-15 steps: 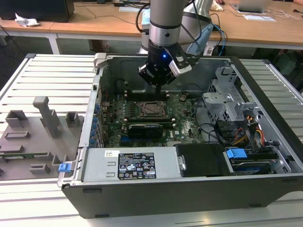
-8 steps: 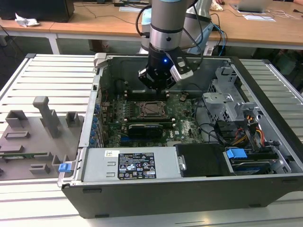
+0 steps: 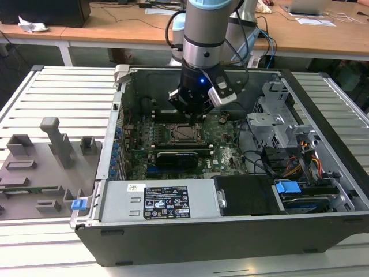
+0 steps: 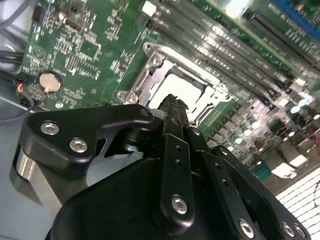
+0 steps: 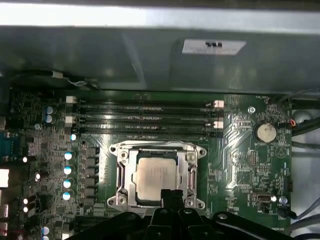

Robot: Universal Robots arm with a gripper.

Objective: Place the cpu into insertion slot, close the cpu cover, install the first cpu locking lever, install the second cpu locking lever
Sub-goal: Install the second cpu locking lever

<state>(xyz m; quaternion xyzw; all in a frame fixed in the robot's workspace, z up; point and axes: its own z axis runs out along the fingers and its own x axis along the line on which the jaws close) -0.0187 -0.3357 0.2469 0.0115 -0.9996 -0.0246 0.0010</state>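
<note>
Your gripper (image 5: 171, 196) hovers just above the cpu (image 5: 156, 176), fingers together and empty; the cpu lies seated in the insertion slot (image 5: 122, 176) beneath its cover, ready for locking.

One cpu (image 5: 156, 172) — one cpu cover (image 5: 157, 147) — eight memory slots (image 5: 145, 119)

Silvery-beige cpu (image 5: 156, 175); silver-grey cpu cover (image 5: 157, 148); green motherboard (image 5: 240, 165) with pale tracing; black hand (image 4: 172, 107); blue-lit arm (image 3: 200, 81).
</note>
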